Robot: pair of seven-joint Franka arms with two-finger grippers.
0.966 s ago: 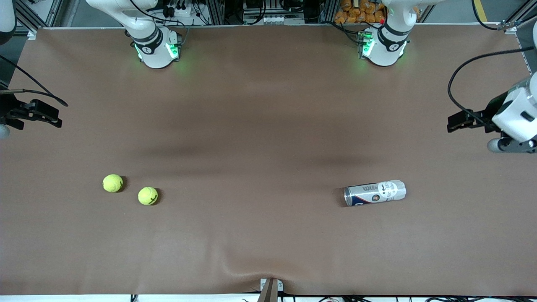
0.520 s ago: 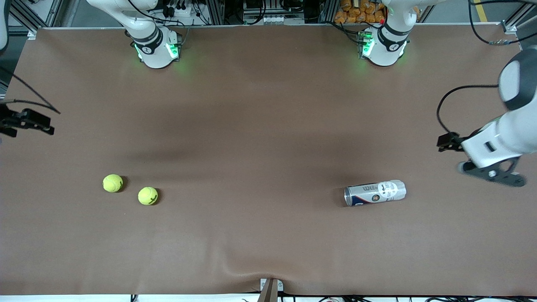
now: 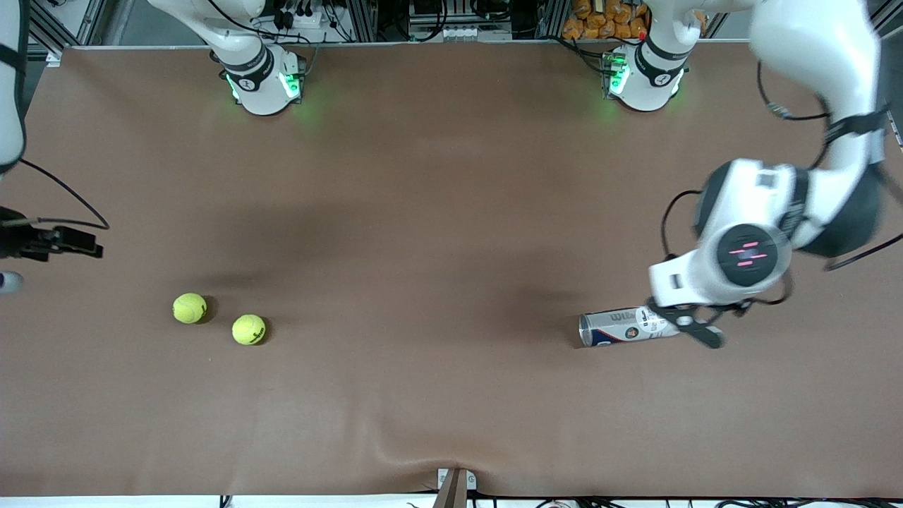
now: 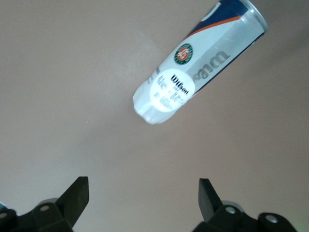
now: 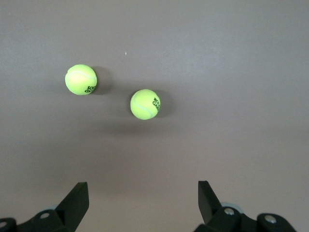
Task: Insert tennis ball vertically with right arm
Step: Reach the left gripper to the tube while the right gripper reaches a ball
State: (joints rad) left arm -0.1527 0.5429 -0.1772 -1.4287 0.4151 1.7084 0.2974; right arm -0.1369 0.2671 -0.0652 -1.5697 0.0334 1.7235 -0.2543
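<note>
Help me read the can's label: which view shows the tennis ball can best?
The left wrist view: the tennis ball can lies whole and unobstructed, its label readable. In the front view the left tool covers one end of it. The right wrist view does not show it.

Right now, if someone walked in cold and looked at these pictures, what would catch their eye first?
First, the big white left arm with its left gripper open over the closed end of the silver, white-labelled tennis ball can, which lies on its side toward that arm's end of the brown table. Next, two bright yellow-green tennis balls lying apart near the right arm's end, with the right gripper open.
</note>
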